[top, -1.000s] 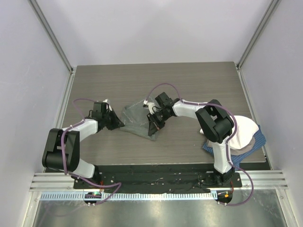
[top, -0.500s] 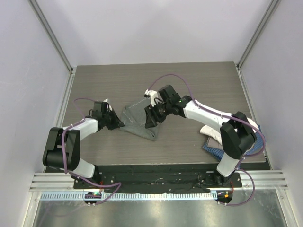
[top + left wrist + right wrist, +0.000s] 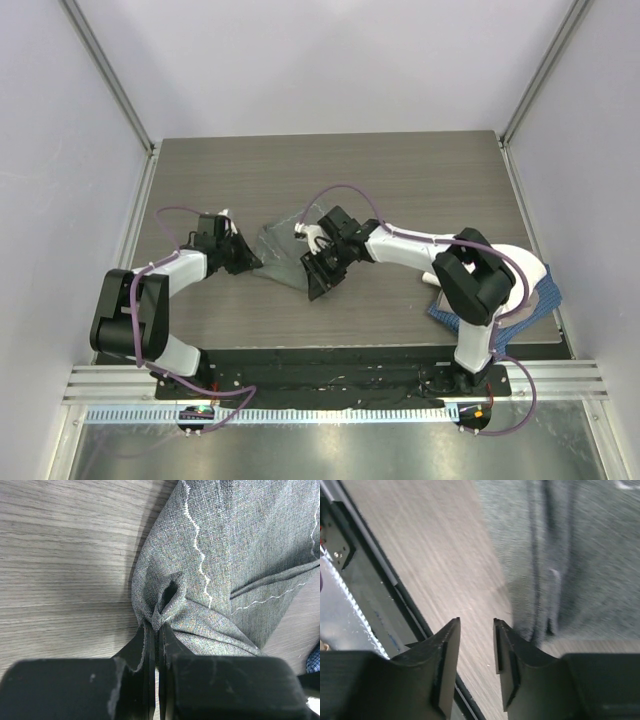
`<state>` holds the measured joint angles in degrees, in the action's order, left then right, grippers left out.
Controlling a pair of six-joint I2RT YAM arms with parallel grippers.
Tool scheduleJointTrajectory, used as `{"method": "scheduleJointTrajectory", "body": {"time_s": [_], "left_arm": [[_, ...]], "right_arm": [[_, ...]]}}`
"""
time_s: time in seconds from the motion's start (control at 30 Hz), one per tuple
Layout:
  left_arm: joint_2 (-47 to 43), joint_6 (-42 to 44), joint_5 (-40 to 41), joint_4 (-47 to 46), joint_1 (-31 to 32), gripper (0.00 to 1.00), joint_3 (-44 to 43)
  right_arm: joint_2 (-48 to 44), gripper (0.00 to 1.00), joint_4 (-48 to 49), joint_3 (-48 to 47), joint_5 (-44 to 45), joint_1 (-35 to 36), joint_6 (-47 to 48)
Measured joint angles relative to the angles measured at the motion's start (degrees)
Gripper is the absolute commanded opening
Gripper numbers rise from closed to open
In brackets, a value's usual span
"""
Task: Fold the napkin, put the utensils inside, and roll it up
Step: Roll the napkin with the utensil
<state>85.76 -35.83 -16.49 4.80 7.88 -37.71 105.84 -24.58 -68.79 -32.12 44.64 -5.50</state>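
The grey-green napkin (image 3: 283, 250) lies crumpled on the table between my two grippers. My left gripper (image 3: 246, 262) is shut on its left corner; in the left wrist view the jaws (image 3: 156, 626) pinch a bunched fold of the napkin (image 3: 225, 555). My right gripper (image 3: 318, 287) is open and empty at the napkin's near right edge. In the right wrist view its jaws (image 3: 476, 623) hang over bare table, with the napkin (image 3: 580, 555) just to their right. No fork shows in any view.
A cream-white cloth (image 3: 520, 268) lies on a blue checked cloth (image 3: 545, 302) at the table's right edge. The black base rail (image 3: 350, 555) runs along the near edge, close to my right gripper.
My right arm rose, then came partway back down at the napkin's near right edge. The napkin's near corner looks more drawn in. The left gripper has kept its hold.
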Motion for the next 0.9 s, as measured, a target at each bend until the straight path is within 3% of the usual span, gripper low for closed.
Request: {"method": "scheduleJointTrajectory", "body": {"time_s": [0.47, 0.57, 0.6, 0.73, 0.9], "left_arm": [[0.00, 0.07, 0.02, 0.07, 0.00, 0.00, 0.00], [0.00, -0.13, 0.00, 0.24, 0.00, 0.00, -0.11], [0.00, -0.17, -0.02, 0.42, 0.00, 0.00, -0.26], [0.00, -0.76, -0.09, 1.99, 0.00, 0.00, -1.29], [0.55, -1.51, -1.66, 3.96, 0.00, 0.00, -3.08]], "right_arm": [[5.18, 0.40, -0.74, -1.44, -0.37, -3.91, 0.39], [4.66, 0.47, -1.01, -1.49, -0.33, -3.80, 0.37], [4.22, 0.53, -1.25, -1.49, 0.28, -3.58, 0.42], [-0.35, 0.63, -3.28, -1.81, 5.79, -0.92, 1.31], [-7.02, 0.67, 2.34, -2.62, 23.93, 9.33, 4.87]]}}
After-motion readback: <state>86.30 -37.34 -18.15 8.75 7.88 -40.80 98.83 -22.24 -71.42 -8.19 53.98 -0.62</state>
